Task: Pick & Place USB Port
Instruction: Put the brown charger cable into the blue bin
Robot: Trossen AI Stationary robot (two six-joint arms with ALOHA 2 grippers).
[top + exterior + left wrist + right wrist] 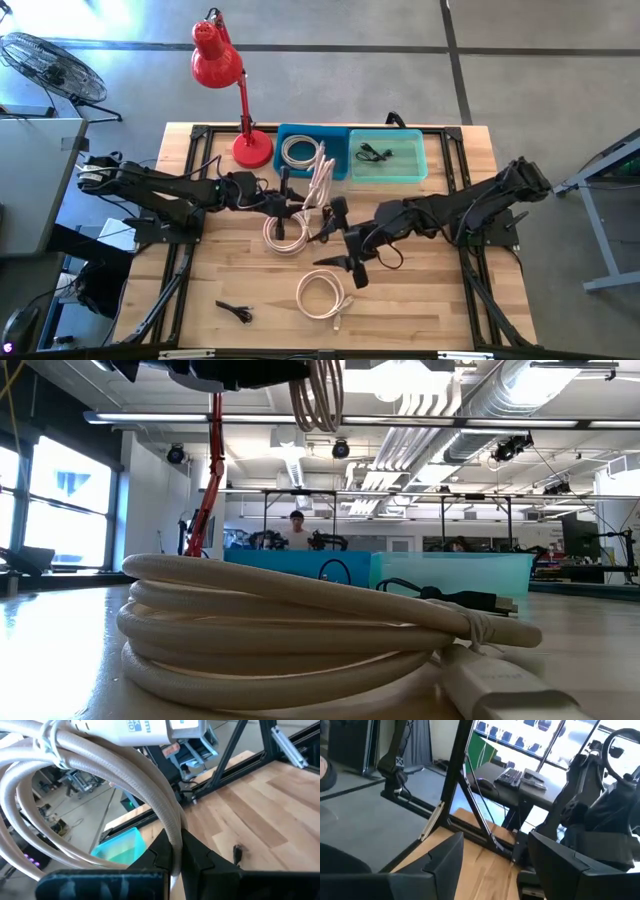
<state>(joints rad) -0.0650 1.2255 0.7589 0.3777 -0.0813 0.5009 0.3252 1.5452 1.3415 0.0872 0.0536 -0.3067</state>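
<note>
A coiled white cable (287, 233) is held by the left claw (296, 212) above the middle of the desk (430, 300). In the left wrist view, the fingers (161, 851) are closed on one loop of the cable (100, 775), and its white plug is seen near the lens. In the low view, the same coil (318, 395) hangs clear of the desk surface.

The right claw (340, 265) is positioned just right of the held coil, high over the desk. Its fingers (442, 857) are spread wide, with nothing between them.

A second coiled white cable (321, 294) lies flat on the near part of the desk; it fills the foreground of the low view (300, 630). A small black cable (236, 311) lies near the front left.

At the far edge, a blue bin (297, 131) contains another white cable, and a teal bin (420, 150) beside it contains a black cable. A red lamp (228, 85) stands left of the bins.
</note>
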